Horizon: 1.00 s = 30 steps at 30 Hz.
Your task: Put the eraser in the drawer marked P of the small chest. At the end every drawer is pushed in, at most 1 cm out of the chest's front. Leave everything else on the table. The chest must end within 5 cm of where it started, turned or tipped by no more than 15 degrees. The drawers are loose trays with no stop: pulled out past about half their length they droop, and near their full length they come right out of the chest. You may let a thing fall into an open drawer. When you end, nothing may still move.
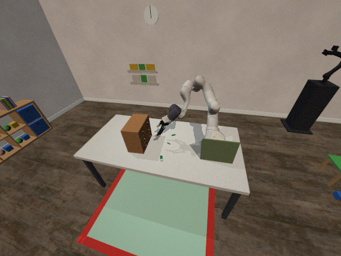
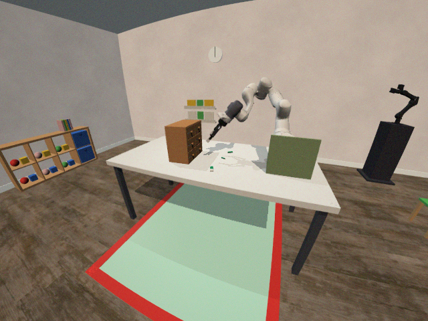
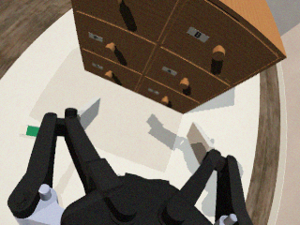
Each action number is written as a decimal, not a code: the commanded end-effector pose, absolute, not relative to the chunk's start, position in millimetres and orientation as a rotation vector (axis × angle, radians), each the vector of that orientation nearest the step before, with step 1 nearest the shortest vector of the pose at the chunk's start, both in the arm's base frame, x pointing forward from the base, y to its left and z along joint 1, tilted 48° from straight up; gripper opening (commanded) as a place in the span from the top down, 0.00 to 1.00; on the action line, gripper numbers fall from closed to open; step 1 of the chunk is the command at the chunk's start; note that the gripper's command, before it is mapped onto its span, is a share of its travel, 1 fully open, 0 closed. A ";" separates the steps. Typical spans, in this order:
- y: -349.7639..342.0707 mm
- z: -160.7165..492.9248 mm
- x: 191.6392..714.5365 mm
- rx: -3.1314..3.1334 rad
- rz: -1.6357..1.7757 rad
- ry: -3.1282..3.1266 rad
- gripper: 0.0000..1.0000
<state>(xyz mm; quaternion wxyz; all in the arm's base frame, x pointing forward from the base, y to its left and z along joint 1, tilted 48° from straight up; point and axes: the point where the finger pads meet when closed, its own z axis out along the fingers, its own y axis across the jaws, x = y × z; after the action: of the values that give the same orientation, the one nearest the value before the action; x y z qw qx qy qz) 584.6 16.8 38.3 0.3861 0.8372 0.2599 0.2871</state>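
Note:
The brown chest [image 1: 132,136] [image 2: 177,143] [image 3: 141,56] stands upright on the left of the table, its drawers all pushed in. The wrist view shows its knobbed front. A label B [image 3: 198,34] is readable at the upper right; the middle-left label [image 3: 96,37] looks like P but is blurred. The other labels are unreadable or out of view. The gripper [image 1: 157,130] [image 2: 208,140] [image 3: 145,127] is wide open and empty, tilted towards the chest front, a short way off it. The white and green eraser [image 1: 161,158] [image 2: 211,168] [image 3: 32,130] lies on the table near its front edge.
Two small green things lie behind the eraser: one [image 1: 173,135] [image 2: 230,152] farther back, one [image 1: 168,143] [image 2: 223,158] nearer. A green upright panel [image 1: 219,150] [image 2: 293,156] stands at the right, in front of the arm's base.

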 end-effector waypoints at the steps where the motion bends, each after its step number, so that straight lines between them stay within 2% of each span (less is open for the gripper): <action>1: 16.7 33.3 597.2 2.143 0.995 0.564 0.00; 12: 6.7 22.4 613.7 2.074 1.176 0.641 0.00; 30: 1.7 17.3 616.3 2.064 1.203 0.652 0.00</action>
<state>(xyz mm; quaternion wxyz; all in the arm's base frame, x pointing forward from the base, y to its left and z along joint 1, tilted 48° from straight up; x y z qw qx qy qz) 614.4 3.3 16.5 0.3342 0.7861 0.2650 0.4473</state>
